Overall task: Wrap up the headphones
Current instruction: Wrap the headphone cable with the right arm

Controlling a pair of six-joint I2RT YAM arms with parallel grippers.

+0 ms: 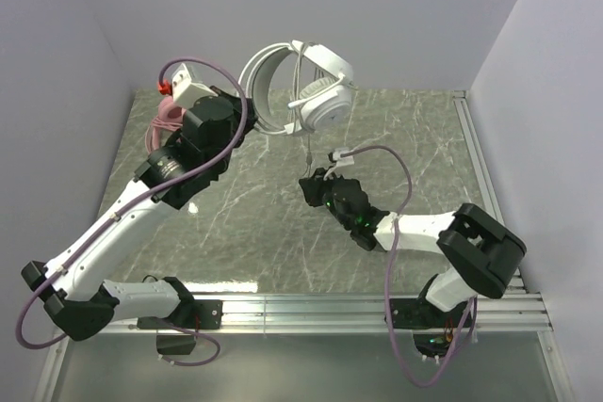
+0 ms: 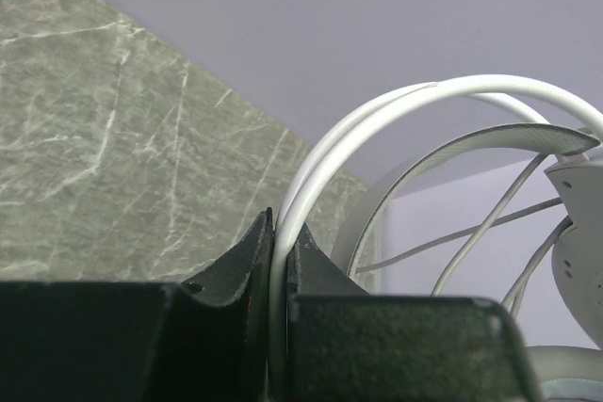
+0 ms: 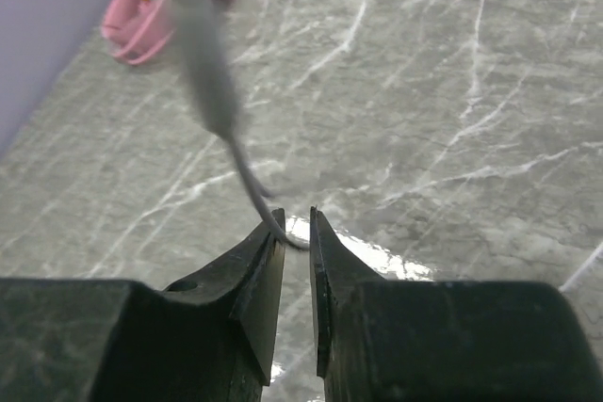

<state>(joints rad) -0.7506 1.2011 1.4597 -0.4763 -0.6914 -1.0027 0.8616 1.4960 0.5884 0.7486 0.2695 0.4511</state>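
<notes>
The white headphones [image 1: 311, 91] hang above the far centre of the bench [image 1: 283, 233], their headband clenched in the left end effector [image 2: 279, 242]. The pink headphones [image 3: 155, 2] lie far left by the wall. The right end effector [image 3: 297, 223] is narrowly released, with the thin cable [image 3: 203, 72] touching one finger.

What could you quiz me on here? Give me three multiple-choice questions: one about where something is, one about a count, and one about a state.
1. Where is the pink headset?
A) lying on the table, at its far left
B) in the right arm's jaws
C) hanging on a hook

2. How many headsets are in view?
A) one
B) two
C) three

3. What is the left gripper doing?
A) standing wide open
B) shut on the white headset's headband
C) pressing flat on the marble

Answers:
1 A, the right wrist view shows it lying there.
2 B, one is pink and one is white.
3 B, the left wrist view shows it clamped on the band.
</notes>
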